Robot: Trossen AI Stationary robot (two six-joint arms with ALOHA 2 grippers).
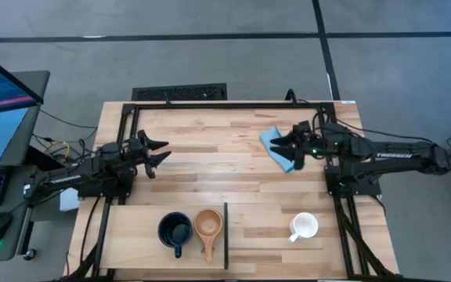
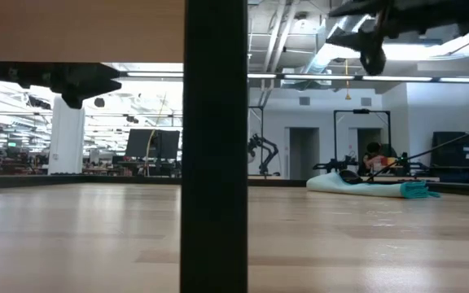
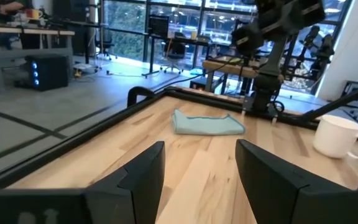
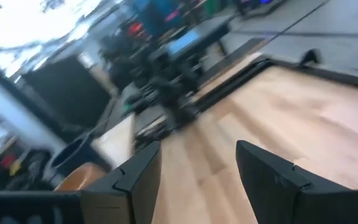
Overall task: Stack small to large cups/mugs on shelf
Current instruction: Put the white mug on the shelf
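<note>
A black mug and a small tan wooden cup with a long handle stand side by side on the pale shelf board at the table's near edge, left of its thin dark upright edge. A white mug stands on the tabletop to the right; it also shows in the left wrist view. My left gripper is open and empty over the table's left side. My right gripper is open and empty, raised over the light-blue cloth.
The folded light-blue cloth lies on the table's far right part. A black frame runs along the table's edges. The dark upright of the shelf blocks the middle of the low view. Bare tabletop lies between the two arms.
</note>
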